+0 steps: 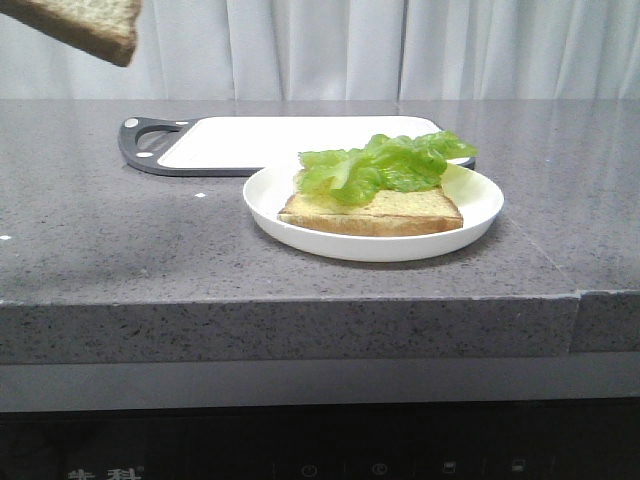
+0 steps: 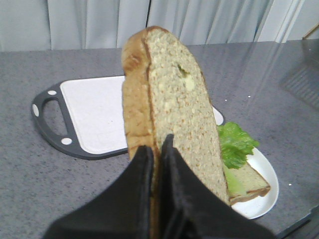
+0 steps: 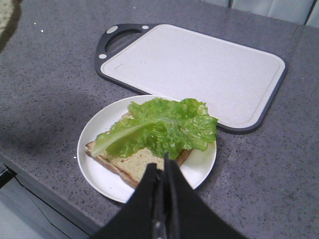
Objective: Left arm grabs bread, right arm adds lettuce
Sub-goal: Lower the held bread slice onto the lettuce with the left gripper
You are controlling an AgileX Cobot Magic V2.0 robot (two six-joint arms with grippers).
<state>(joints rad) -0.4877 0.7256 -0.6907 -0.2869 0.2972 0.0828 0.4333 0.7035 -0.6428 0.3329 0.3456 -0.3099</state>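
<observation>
Left gripper (image 2: 155,149): jaws clamped on the bread (image 2: 172,109), held on edge; front view shows it raised at upper left, clear of the counter (image 1: 120,250), presumably to keep the plate (image 1: 480,215) accessible. Lettuce (image 1: 385,162) lies on the thinner slice (image 1: 400,212), frame centre. Right gripper (image 3: 163,164): jaws together, empty, above the plate's near rim.
</observation>
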